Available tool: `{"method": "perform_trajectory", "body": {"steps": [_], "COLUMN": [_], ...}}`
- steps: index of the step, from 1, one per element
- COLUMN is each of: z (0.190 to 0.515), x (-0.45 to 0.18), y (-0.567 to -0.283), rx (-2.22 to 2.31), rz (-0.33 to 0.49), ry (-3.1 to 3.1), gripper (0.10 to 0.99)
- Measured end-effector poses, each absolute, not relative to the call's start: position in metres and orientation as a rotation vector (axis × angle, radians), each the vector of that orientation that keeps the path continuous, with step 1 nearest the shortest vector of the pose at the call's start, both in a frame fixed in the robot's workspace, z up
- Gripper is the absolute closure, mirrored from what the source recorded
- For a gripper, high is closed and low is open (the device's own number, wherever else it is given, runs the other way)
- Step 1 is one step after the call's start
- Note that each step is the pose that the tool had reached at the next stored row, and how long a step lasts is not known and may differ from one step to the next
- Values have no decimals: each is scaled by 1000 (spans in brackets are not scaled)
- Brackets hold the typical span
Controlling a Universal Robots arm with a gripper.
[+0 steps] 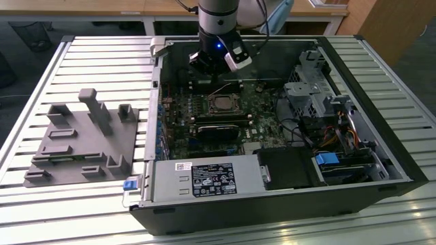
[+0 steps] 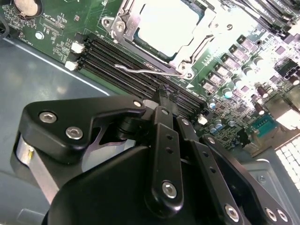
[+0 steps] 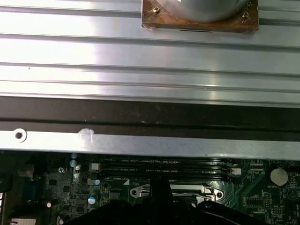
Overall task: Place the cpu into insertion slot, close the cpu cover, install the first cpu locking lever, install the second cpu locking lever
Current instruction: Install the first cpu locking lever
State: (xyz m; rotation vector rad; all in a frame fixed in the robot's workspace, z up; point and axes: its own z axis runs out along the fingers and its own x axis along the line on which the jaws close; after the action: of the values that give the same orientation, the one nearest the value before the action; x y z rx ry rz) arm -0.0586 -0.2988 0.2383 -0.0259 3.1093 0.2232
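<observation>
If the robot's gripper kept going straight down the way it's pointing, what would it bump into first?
Probably the long black memory slots beside the cpu socket. In the second wrist view the gripper points at them, next to the thin locking lever. Depth is hard to judge, so it might touch the lever first.
</observation>
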Motion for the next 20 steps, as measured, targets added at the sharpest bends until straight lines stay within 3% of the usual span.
{"method": "perform_trajectory", "body": {"steps": [20], "z": [234], "x": [-48], "y": [-299], "rx": [-19], "rz": [223], "ry": [3109], "gripper": [980]}}
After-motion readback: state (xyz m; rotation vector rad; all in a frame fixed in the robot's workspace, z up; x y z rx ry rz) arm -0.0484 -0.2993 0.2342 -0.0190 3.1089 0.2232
